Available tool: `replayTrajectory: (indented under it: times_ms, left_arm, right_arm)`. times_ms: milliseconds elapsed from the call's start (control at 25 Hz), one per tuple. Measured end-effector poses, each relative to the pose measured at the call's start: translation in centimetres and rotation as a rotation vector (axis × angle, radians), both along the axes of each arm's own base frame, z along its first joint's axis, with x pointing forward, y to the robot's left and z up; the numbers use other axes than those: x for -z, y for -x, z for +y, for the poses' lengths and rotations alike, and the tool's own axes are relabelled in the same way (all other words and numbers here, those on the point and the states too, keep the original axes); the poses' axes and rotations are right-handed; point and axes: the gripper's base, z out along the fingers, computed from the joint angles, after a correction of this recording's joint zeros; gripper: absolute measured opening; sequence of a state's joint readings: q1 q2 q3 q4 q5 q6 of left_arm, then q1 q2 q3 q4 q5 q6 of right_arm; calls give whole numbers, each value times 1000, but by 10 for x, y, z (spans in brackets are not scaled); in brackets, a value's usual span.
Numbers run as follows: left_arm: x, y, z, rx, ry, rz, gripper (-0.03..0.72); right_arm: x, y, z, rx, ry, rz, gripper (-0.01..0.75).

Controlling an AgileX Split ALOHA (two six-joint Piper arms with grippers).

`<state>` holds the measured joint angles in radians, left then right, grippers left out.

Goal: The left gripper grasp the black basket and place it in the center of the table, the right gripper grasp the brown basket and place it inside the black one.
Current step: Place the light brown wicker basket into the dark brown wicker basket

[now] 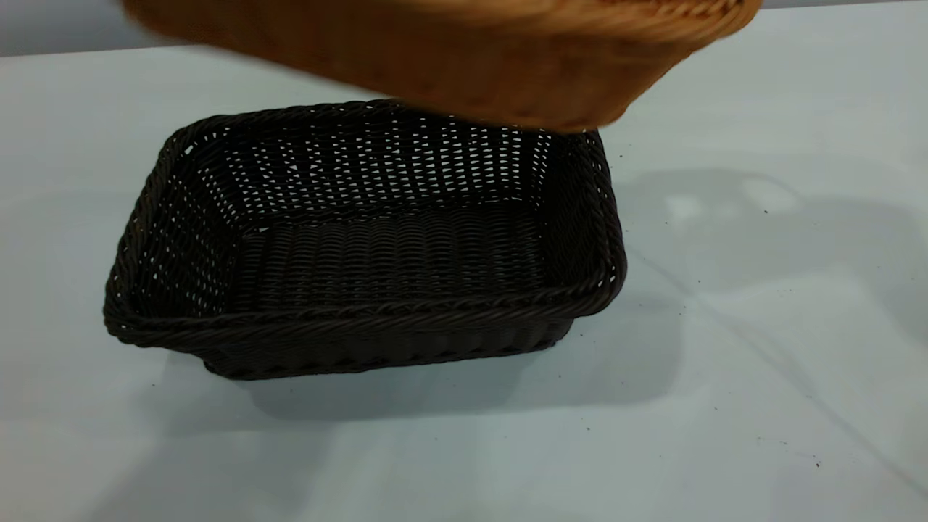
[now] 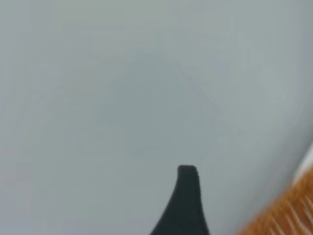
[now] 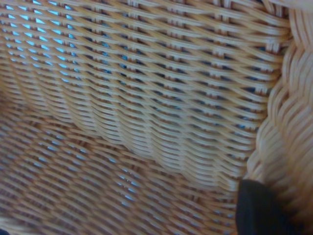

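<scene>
Brown basket [image 1: 464,58] hanging tilted over black basket [image 1: 362,246] at its 12 o'clock, mid-bench [image 1: 761,362]; R jaws gripping its rim, L jaws' state: can't tell. Advice: level, centre, lower slowly.

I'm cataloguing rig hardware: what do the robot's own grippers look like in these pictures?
Little shows. The left gripper appears as one matte black, smoothly curved finger with a flat, squared tip. Of the right gripper, only a dark black piece shows. No cables or markings are visible; neither arm appears in the exterior view.
</scene>
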<state>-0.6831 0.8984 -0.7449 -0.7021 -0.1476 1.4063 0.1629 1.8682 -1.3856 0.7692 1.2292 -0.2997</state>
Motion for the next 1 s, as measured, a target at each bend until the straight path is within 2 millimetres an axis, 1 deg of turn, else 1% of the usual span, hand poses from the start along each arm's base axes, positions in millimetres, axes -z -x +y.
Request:
replayTrajectory:
  times_ms: [80,200,360,480,560,640,1000]
  left_arm:
    - [-1,-2,1,-18,12,-14,573]
    - [-4,-3,2,-42,29,-38,573]
    - [-9,-5,6,-85,60,-81,573]
    - [-9,-5,6,-87,61,-83,573]
    - [-9,-5,6,-87,60,-83,571]
    - [-9,-5,6,-87,60,-83,565]
    - [-9,-5,6,-84,58,-80,507]
  right_arm:
    - [5,-7,11,-35,26,-8,108]
    - [17,-15,26,-45,21,21,108]
    - [42,-14,40,-82,49,79,108]
    - [52,-13,48,-97,51,106,108]
    - [56,-13,51,-98,42,120,108]
    - [60,-13,50,-105,58,124,108]
    - [77,-16,50,-116,79,147,108]
